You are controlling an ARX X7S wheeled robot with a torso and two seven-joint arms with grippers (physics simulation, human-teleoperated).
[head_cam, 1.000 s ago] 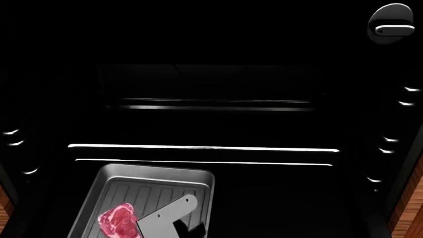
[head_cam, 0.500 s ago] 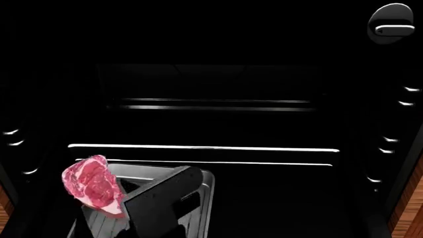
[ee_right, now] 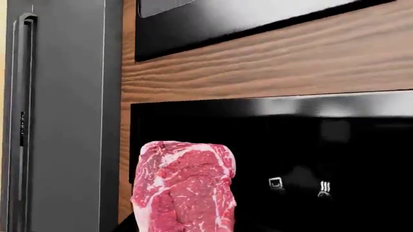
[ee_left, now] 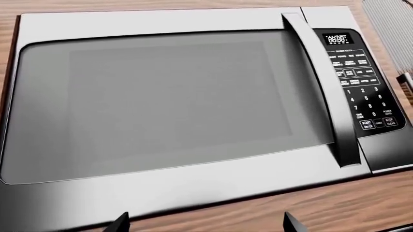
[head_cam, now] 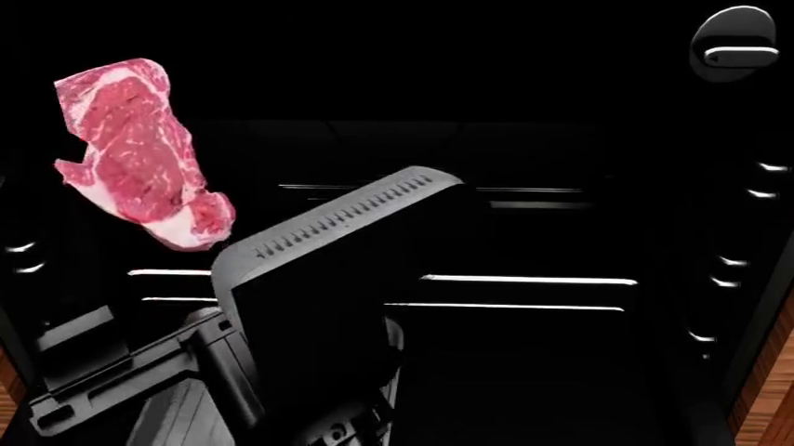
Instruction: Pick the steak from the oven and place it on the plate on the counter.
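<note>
Our right hand [head_cam: 205, 251] holds the steak [head_cam: 137, 149] raised in front of the dark oven [head_cam: 522, 232], above its wire racks [head_cam: 527, 279]. We see our left hand's fingertips [ee_left: 119, 223] spread wide, empty, facing a steel microwave [ee_left: 174, 101].

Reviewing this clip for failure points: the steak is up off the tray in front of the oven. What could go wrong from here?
1. The steak shows in the right wrist view only above its grip; how firmly the right hand holds it cannot be seen, so it may slip during transport.
2. In the head view the arm hides part of the oven racks and most of the baking tray, so a snag on withdrawal is possible.
3. No plate is in view; placement needs a turn first.
</note>
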